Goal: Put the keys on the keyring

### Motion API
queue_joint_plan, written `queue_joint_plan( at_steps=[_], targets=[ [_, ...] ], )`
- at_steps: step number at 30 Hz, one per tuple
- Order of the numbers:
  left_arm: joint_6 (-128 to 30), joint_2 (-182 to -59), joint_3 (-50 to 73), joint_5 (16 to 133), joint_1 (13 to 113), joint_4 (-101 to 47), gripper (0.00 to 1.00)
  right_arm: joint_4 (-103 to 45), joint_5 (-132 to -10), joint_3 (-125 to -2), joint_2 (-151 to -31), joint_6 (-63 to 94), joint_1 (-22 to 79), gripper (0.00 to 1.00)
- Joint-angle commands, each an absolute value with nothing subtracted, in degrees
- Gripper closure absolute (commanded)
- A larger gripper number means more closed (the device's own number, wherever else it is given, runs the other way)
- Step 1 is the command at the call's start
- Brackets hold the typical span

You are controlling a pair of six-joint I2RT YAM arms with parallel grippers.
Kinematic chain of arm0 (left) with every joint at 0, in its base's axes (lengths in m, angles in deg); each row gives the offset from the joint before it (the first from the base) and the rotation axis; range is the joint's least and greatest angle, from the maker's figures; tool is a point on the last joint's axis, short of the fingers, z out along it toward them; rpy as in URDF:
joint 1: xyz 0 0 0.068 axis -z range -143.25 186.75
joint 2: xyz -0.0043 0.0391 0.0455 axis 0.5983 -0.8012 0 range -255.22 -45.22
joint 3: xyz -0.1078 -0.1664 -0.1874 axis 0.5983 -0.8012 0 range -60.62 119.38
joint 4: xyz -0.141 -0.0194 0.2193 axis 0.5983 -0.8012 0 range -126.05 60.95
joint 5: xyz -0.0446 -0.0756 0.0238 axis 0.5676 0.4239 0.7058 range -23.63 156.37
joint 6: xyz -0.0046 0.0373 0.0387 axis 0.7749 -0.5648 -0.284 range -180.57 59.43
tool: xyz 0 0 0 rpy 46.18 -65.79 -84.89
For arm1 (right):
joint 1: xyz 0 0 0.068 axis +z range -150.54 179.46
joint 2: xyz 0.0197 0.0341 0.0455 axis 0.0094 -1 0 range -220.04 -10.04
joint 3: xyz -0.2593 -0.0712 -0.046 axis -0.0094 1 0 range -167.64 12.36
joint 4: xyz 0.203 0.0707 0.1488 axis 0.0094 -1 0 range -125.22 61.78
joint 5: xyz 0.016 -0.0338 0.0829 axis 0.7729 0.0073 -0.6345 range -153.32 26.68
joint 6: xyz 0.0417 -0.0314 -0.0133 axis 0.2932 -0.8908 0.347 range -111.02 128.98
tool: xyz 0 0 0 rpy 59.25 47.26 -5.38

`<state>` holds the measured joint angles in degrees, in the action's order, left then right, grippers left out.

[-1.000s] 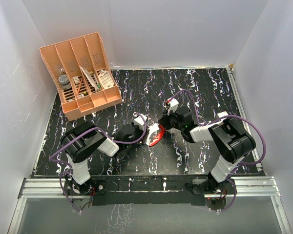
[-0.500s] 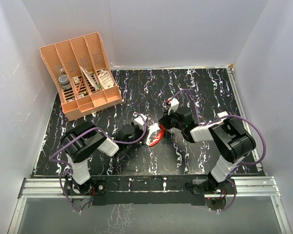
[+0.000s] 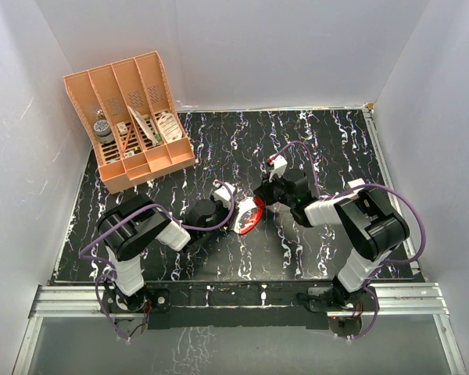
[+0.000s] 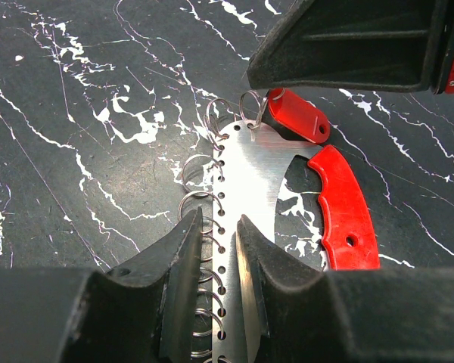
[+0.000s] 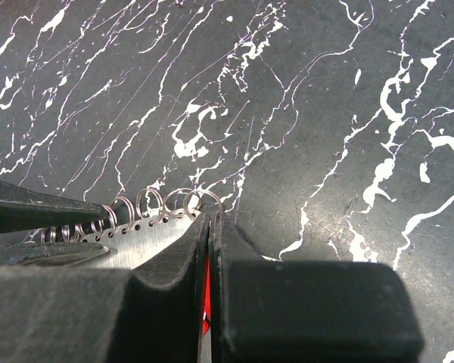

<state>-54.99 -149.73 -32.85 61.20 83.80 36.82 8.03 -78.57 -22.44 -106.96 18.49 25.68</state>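
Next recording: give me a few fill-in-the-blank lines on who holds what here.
1. The right gripper pinches the ___-coloured key tag by its ring.
2. The left gripper is part open at the keyring, which lies ___ the two grippers.
3. The orange organizer stands at the table's far ___ corner.
Missing words: red; between; left.

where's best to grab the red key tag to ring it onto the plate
Pinch the small red plastic key tag across its flat faces, at the end away from its wire ring, coming from the side opposite the perforated steel plate. That likely leaves the ring free toward the holes; the right hand pinches its wire ring.
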Motion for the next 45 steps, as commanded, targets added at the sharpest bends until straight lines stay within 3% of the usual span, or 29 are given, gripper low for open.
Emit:
queue_joint_plan(
  at_steps=[1, 45],
  targets=[
    [-55.11, -150.25, -32.33, 61.1, 83.81, 35.44, 0.76, 11.64, -79.62, -24.68, -107.4, 18.82, 25.48, 1.0],
    [-55.3, -150.02, -32.28, 61.18, 83.86, 35.29, 0.76, 11.77, -80.64, -25.74, -108.65, 19.17, 25.48, 1.0]
  ],
)
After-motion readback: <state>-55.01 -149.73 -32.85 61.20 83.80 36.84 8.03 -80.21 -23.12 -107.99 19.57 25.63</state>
